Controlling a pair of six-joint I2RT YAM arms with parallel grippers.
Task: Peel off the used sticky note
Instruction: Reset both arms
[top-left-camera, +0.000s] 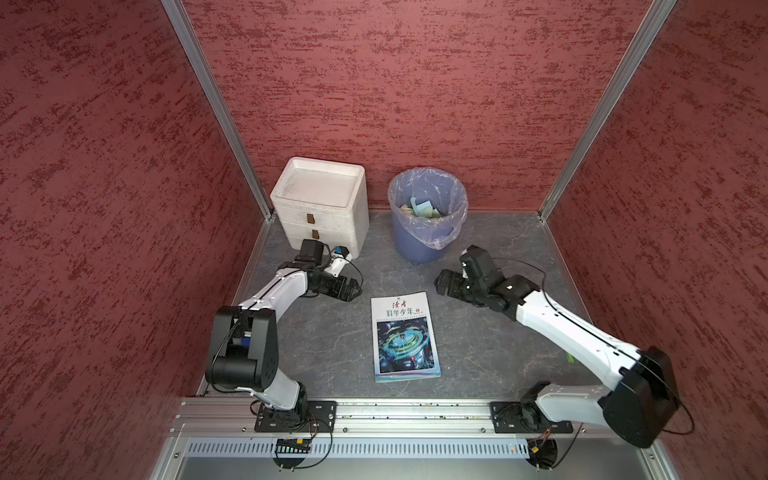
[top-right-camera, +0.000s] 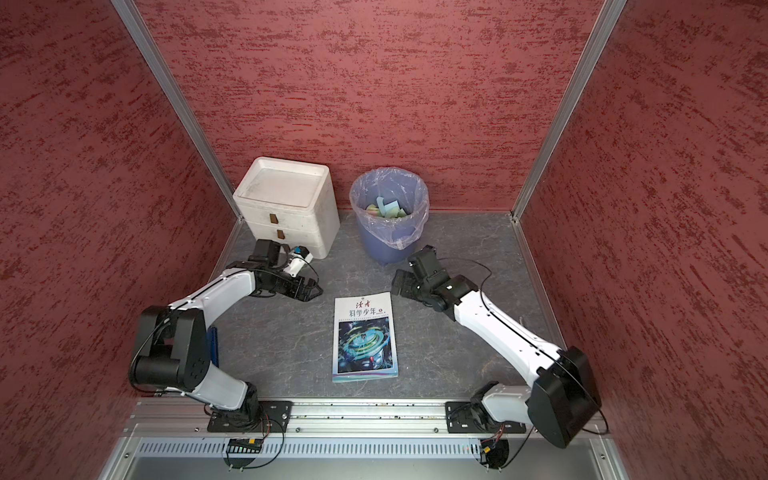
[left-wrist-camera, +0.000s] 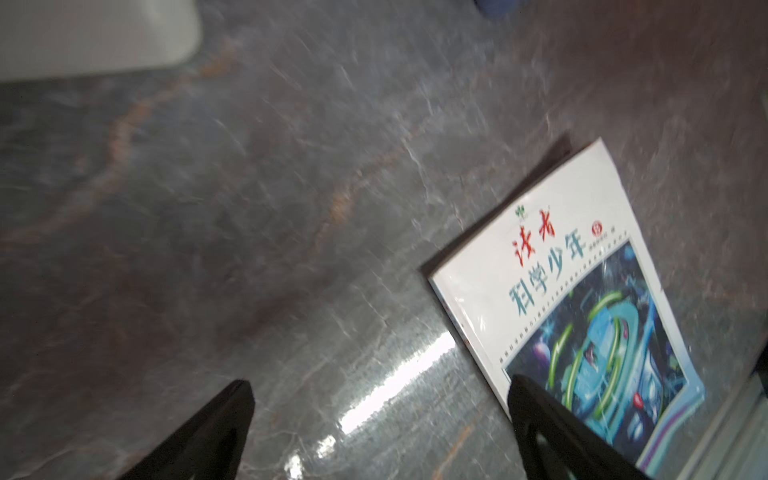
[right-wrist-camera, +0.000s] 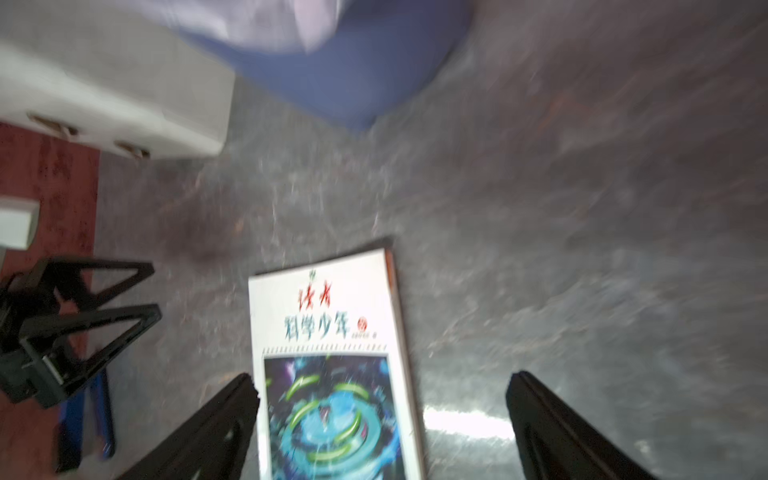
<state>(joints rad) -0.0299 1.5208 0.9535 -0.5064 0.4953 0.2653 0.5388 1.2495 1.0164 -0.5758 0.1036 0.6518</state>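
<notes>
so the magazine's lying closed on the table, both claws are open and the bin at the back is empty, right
Not empty: in both top views the bin holds coloured paper scraps. The rest stands: the magazine lies closed on the table, and the left claw and right claw are open.

Drawers (top-left-camera: 328, 224) left of bin (top-left-camera: 415, 245), book (top-left-camera: 405, 336) before

Plenty of open desk (top-left-camera: 498, 345) on both sides of the magazine (top-left-camera: 405, 336) lying mid-frame. The upper part is tighter: white drawer box (top-left-camera: 320, 203) at upper left, bin (top-left-camera: 428, 216) just beside it, only a narrow gap between them. Red walls (top-left-camera: 415, 104) close off three sides.
</notes>
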